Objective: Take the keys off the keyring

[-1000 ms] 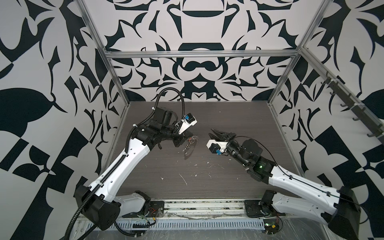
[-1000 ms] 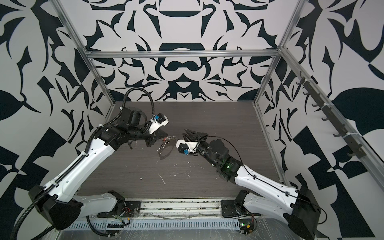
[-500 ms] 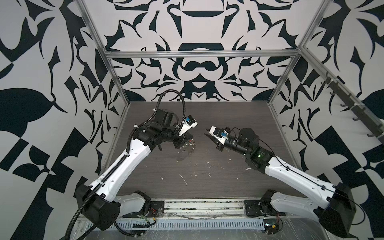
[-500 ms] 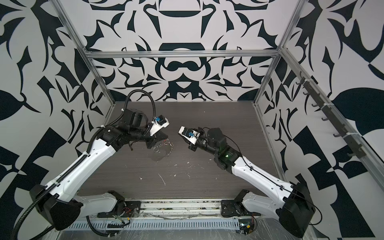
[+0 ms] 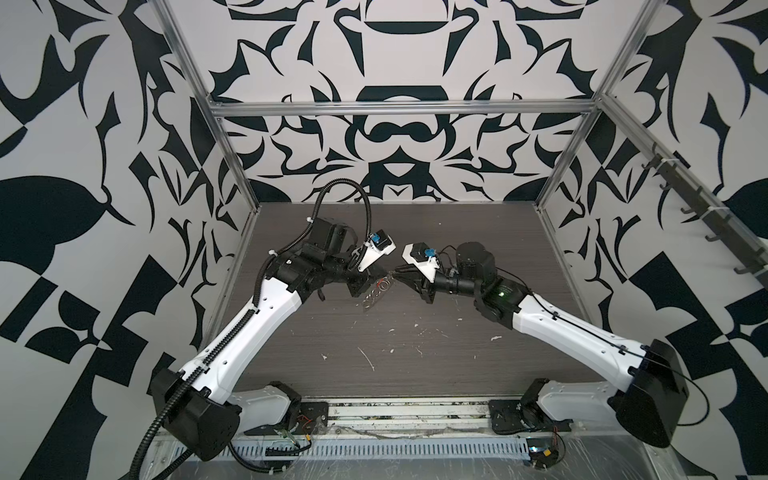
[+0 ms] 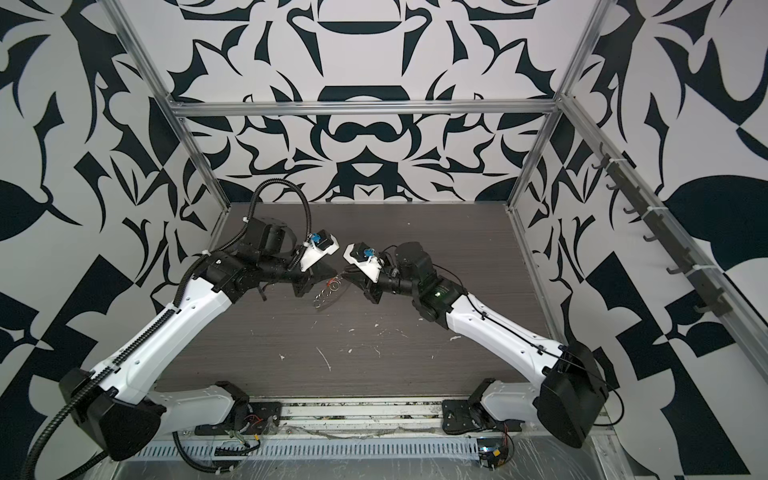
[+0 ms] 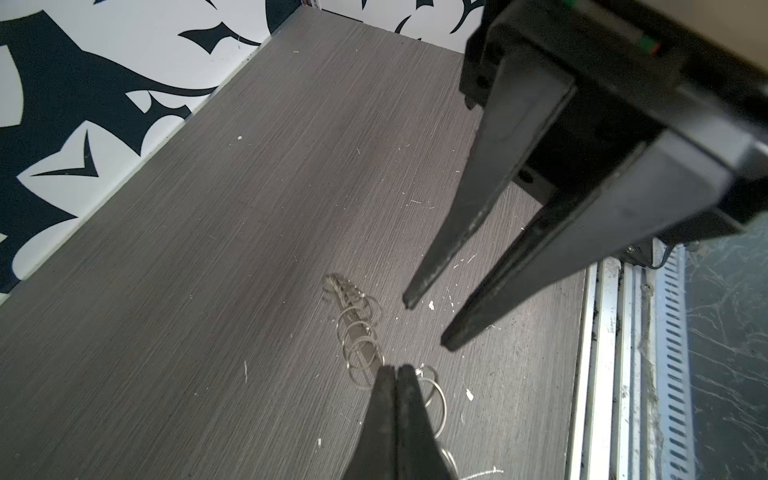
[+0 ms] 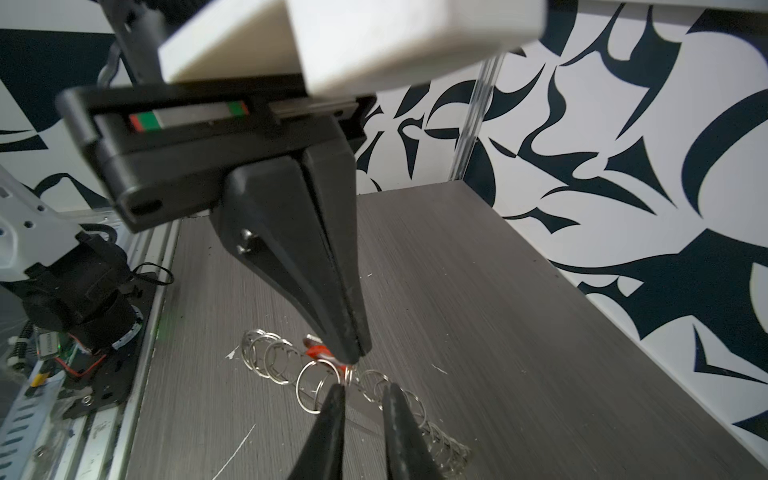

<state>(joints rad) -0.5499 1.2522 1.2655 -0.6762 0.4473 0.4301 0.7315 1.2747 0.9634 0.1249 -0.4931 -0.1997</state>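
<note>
- The keyring (image 5: 376,294), a chain of linked silvery wire rings, slants over the middle of the table (image 5: 457,232).
- The keys (image 7: 334,286), silvery, bunch tightly at one end, shapes indistinct.

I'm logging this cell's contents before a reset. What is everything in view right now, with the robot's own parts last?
keyring chain: one, silvery linked rings, pinched by the left gripper above the table
keys: uncountable here, silvery, seemingly the dense bunch at the chain's far end
red tag: one, red, among the rings beside the left gripper's tip
white flecks: many, white, scattered on the table's front half
table: one, dark grey wood-grain, cell floor
patterned walls: three, black-and-white, around the table
hook rack: one, dark, right wall
left gripper: one, black, shut on the keyring chain
right gripper: one, black, open, tips close to the chain
left arm and right arm: two, white and black, based at the front
</note>
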